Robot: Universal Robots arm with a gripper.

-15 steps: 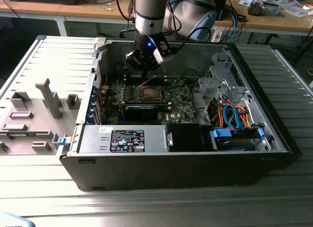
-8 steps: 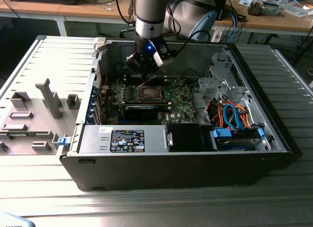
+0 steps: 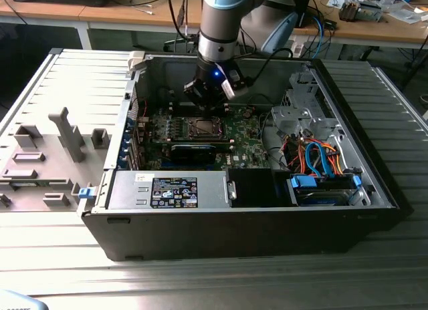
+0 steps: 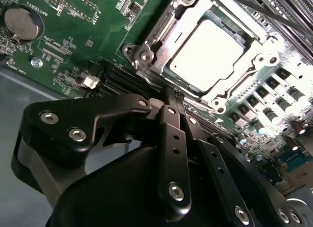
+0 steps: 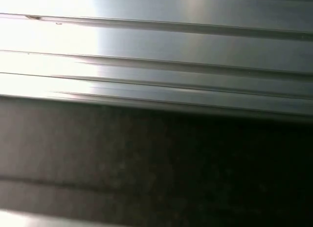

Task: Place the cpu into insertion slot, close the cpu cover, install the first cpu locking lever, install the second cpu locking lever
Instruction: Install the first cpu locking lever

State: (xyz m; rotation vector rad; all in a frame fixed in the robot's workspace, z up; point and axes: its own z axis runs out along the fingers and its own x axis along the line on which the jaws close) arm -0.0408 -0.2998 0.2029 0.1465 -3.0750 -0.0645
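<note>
Exterior view: even, moderate room light; the inside of the computer case [image 3: 314, 210] sits in shadow, dim near its walls. Second wrist view: strong glare whitens the cpu [image 4: 208, 53] top (surface detail lost) and the metal frame around it; the black fingers [image 4: 173, 153] are dark but sharp. First wrist view: blurred metal ribs [image 5: 195, 41], blown out at one side, lower half dark.

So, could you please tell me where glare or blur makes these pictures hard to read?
In the second wrist view, glare washes the cpu top nearly white, and the cpu cover around it shines; the gripper in the foreground is dark but sharp. In the first wrist view, bright streaked metal ribs are smeared above a dim band. The exterior view is evenly lit.
</note>
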